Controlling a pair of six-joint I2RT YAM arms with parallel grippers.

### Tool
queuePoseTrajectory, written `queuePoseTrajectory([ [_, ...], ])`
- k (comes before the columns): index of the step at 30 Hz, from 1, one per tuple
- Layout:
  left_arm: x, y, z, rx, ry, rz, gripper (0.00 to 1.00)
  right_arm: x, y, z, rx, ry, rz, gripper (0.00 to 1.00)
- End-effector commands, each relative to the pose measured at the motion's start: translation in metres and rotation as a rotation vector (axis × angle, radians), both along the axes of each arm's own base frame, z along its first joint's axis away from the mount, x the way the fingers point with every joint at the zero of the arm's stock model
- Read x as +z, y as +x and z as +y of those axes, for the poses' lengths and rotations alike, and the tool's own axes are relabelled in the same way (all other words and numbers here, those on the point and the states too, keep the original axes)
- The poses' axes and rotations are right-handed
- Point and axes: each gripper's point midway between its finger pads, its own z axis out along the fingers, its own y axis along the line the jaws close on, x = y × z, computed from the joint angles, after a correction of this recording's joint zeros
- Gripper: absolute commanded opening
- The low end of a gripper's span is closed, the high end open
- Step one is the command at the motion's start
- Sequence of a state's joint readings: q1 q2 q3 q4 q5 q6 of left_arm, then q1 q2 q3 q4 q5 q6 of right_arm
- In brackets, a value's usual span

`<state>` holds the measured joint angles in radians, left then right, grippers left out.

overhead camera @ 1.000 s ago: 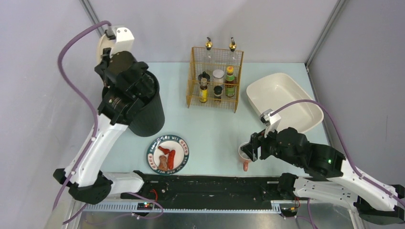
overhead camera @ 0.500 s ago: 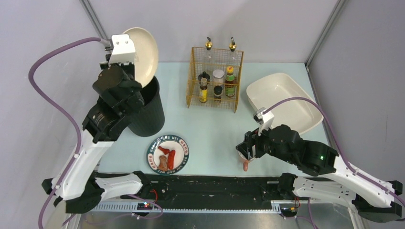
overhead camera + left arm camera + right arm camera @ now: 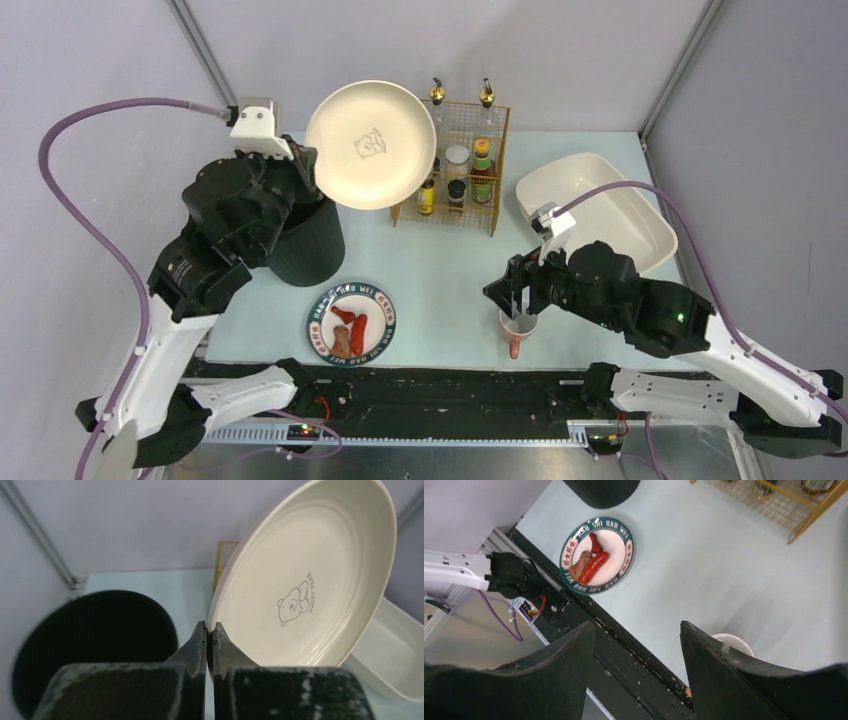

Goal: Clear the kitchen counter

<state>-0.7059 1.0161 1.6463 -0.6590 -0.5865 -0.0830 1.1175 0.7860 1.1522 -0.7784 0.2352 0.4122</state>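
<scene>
My left gripper (image 3: 312, 170) is shut on the rim of a cream plate (image 3: 370, 145) with a bear print. It holds the plate tilted in the air, between the black bin (image 3: 305, 235) and the wire rack. In the left wrist view the jaws (image 3: 209, 630) pinch the plate's (image 3: 310, 580) edge, with the bin (image 3: 95, 640) below left. My right gripper (image 3: 510, 295) is open and empty high above a pink-and-white mug (image 3: 518, 330) on the mint-green kitchen counter (image 3: 450, 270). In the right wrist view the mug (image 3: 736, 642) lies behind the right finger of the gripper (image 3: 636, 625).
A patterned plate with sausages and meat (image 3: 351, 321) sits near the front rail and shows in the right wrist view (image 3: 597, 555). A gold wire rack of bottles (image 3: 452, 170) stands at the back centre. A white oval tub (image 3: 595, 215) lies at the back right.
My left arm has swung the cream plate from over the bin to the right, and its face now turns upward. My right gripper has risen slightly higher above the mug.
</scene>
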Motion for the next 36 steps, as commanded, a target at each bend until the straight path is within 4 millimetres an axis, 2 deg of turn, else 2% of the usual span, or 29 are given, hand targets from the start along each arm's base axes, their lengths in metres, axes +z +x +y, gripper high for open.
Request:
queuePoseTrajectory([
  [1,-0.022,-0.009,-0.043,-0.200,-0.170,0.115,0.00,0.051,0.012,0.000,-0.044,0.091,-0.102,0.68],
  [4,-0.044,-0.012,-0.060,-0.277,-0.210,0.197,0.00,0.069,0.019,-0.002,-0.076,0.116,-0.141,0.72],
  [10,-0.079,-0.022,-0.070,-0.350,-0.272,0.315,0.00,0.086,0.031,0.007,-0.111,0.147,-0.174,0.75],
  [16,-0.110,-0.033,-0.079,-0.409,-0.285,0.402,0.00,0.092,0.048,0.013,-0.197,0.167,-0.183,0.75],
  [21,-0.129,-0.044,-0.086,-0.458,-0.295,0.463,0.00,0.085,0.061,0.024,-0.242,0.173,-0.153,0.75],
  [28,-0.139,-0.055,-0.086,-0.492,-0.294,0.480,0.00,0.076,0.068,0.042,-0.243,0.185,-0.105,0.71],
  [36,-0.145,-0.058,-0.084,-0.497,-0.290,0.484,0.00,0.063,0.067,0.049,-0.244,0.163,-0.061,0.51],
])
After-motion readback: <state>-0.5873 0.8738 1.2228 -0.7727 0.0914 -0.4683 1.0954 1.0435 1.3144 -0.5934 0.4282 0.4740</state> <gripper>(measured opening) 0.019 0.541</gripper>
